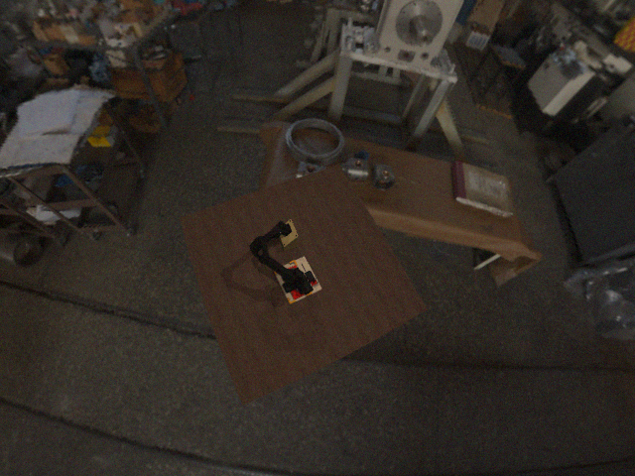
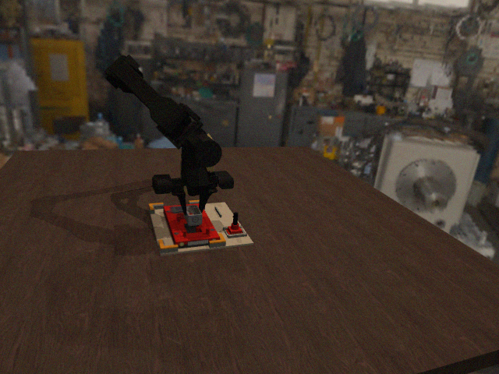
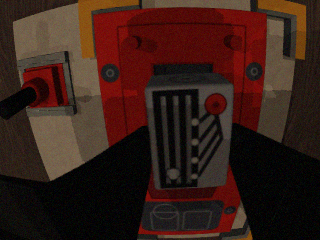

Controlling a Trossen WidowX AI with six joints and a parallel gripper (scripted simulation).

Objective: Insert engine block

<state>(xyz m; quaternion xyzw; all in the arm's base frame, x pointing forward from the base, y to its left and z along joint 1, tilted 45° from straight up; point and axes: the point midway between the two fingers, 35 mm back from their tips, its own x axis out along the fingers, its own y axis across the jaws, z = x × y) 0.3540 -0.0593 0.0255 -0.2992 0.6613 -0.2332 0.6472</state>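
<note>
Engine block [image 2: 193, 217] [image 3: 190, 135] in the part-open hand [image 2: 193, 209] [image 3: 190, 134], above the red car body [image 2: 177, 229] [image 3: 182, 40].

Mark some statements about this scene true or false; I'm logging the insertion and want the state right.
1. The jaws are shut on the engine block. True.
2. The engine block sits fully down in the opening. False: it is held above it.
3. The car body is blue. False: it is red.
4. A red piece with a black upright handle stands beside the car body. True.
</note>
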